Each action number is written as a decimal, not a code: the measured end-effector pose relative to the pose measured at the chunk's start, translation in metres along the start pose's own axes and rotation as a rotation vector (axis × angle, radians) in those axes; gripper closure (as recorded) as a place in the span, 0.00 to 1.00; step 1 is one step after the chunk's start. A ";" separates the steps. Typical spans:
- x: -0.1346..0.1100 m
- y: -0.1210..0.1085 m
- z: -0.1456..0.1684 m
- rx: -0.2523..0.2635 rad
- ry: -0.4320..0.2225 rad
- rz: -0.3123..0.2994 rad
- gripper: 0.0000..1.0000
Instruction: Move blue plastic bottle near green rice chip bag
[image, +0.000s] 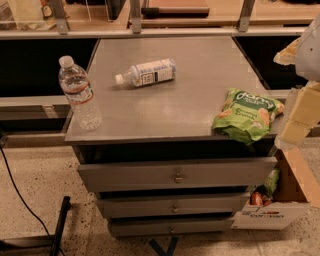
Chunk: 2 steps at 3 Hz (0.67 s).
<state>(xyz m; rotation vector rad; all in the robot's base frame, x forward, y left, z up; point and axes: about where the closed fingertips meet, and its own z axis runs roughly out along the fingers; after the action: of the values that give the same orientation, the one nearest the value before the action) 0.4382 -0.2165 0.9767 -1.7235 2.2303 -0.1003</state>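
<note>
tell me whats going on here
The robot's gripper is at the right edge of view, just beside the green bag on the front right corner of the cabinet top. The blue bottle lies on its side farther back, untouched and apart from the bag. A water bottle stands at the left edge.

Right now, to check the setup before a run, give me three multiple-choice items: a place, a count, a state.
1. The green rice chip bag lies: A at the cabinet top's front-right corner; B in a drawer; C on the floor.
2. Bottles on the top: A one; B two; C three.
3. The blue plastic bottle is: A upright; B on its side; C upside down.
Key: A, it sits at that corner; B, blue plus water bottle; B, cap points left, pincer apart at the view's right edge.
</note>
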 end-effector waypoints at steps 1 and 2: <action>0.000 0.000 0.000 0.000 0.000 0.000 0.00; -0.008 -0.012 0.003 0.020 -0.016 -0.033 0.00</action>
<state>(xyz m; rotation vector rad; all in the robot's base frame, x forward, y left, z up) 0.4521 -0.2119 0.9787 -1.7447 2.1827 -0.1148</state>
